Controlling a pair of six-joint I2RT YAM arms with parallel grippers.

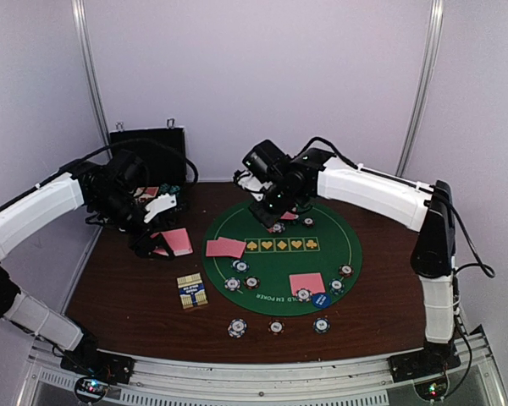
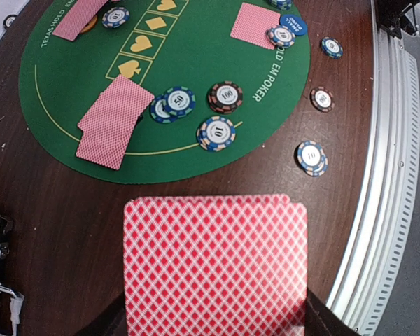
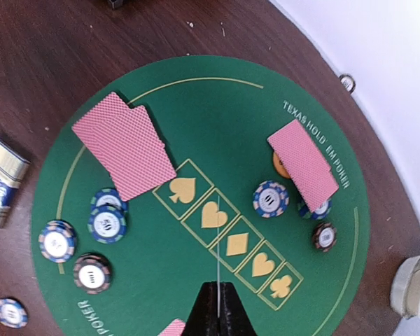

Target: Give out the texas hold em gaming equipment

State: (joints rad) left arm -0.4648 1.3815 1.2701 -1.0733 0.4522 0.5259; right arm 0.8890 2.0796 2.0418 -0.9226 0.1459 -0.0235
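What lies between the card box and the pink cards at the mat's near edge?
A cluster of poker chips on the green mat, clearest in the top view.

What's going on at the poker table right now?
Mid-deal. The left gripper is holding the deck of pink-backed cards, held above the wood just left of the green mat. The right gripper is shut on what looks like a single card, seen edge-on, over the mat's suit row. Dealt cards lie at three spots on the mat with chips beside them; three more chips sit on bare wood at the near edge.
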